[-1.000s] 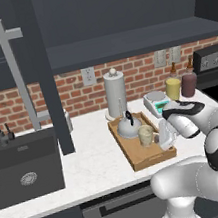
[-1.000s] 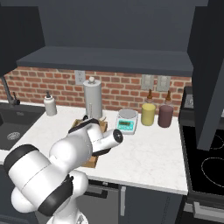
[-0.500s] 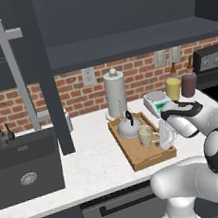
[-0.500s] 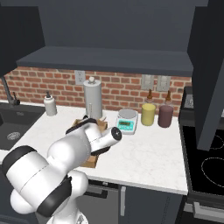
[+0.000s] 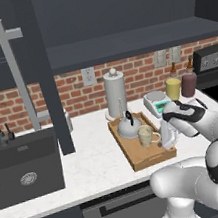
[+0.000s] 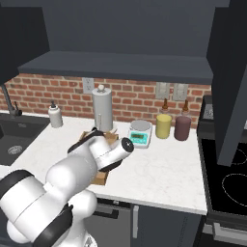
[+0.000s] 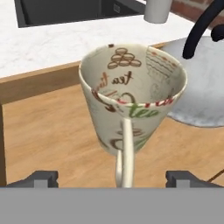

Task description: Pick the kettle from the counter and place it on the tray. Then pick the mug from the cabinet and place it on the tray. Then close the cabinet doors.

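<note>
Along the brick wall: the white tabletop (image 5: 94,159) runs from the dark sink (image 5: 22,169) on the left to the black cooktop (image 6: 226,185) on the right.
Cabinet: the dark upper cabinet (image 6: 120,31) hangs over the tabletop, its shelf (image 5: 120,43) in shadow; one cabinet door (image 5: 36,75) stands swung out toward the camera, its silver bar handle (image 5: 15,71) facing left.
Arm: the white arm reaches low over the tray from the right in the left base view.
Tray: the wooden tray (image 5: 139,156) lies on the tabletop in front of the paper-towel cylinder (image 5: 115,92), with its long side running away from the wall.
Kettle: the kettle (image 5: 128,128) sits at the far end of the tray, black handle arching up.
Mug: the mug (image 7: 131,100) stands upright on the tray, just beside the kettle on its near side, its loop handle turned toward the hand.
Hand: the hand (image 7: 113,178) is released, its two dark fingertips (image 7: 41,178) spread wide apart on either side of the mug's handle and clear of it.
Others: a white-and-teal scale (image 6: 140,134), a yellow bottle (image 6: 163,124) and a dark-red bottle (image 6: 182,126) stand near the wall, right of the tray.
</note>
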Controlling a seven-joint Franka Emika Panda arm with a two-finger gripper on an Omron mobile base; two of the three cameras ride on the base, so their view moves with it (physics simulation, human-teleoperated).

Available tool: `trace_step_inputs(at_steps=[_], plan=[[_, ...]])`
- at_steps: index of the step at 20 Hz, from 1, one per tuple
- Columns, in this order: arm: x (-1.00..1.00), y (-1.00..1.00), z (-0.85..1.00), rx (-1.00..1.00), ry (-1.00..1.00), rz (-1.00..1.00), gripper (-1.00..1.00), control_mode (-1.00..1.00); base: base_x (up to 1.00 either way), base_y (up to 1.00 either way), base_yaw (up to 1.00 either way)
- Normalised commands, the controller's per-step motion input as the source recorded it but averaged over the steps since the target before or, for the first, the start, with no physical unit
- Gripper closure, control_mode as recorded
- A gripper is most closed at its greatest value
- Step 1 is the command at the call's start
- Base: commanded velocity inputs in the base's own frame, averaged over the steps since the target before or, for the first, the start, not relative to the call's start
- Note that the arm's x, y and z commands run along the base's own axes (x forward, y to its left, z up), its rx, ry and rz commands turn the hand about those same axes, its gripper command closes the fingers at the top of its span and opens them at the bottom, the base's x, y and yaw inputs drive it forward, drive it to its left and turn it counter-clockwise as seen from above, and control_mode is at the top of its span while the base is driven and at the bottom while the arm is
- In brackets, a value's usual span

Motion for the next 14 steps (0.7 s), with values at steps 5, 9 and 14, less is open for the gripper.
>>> trace_step_inputs(at_steps=[5,9,14], plan=[[-0.19,-0.11,0.07,-0.03,0.0,0.0,-1.0,-1.0,0.0,0.0,0.0],[-0.39,-0.08,0.37,0.02,-0.03,0.0,-1.0,-1.0,0.0,0.0,0.0],[-0.35,0.0,0.49,0.04,-0.09,0.0,-1.0,-1.0,0.0,0.0,0.0]])
